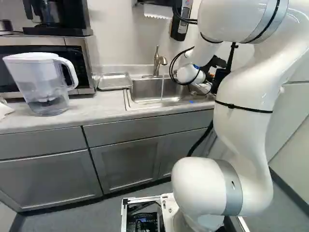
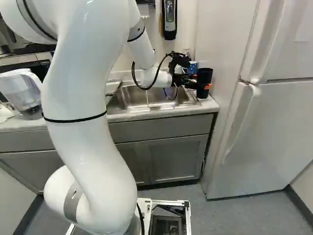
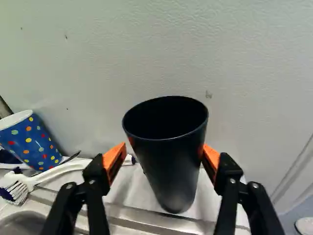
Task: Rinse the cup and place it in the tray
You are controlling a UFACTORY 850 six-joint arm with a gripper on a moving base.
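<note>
Cup (image 3: 171,166) still to be rinsed, by the look of it — the sink (image 1: 145,90) lay near the jaws, the tray (image 1: 114,81) well apart, beyond it. Upright between the gripper's (image 3: 164,148) spread fingers, it seemed ungripped — grasping, rinsing and placing all remained.

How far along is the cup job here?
Done: the jaws are brought to the black cup, past the sink from the tray. In hand: the pick-up, it seems; whether the cup is gripped, I can't tell. Left: placing it in the tray, and probably the rinse, as the cup is beside the sink, not over it.
</note>
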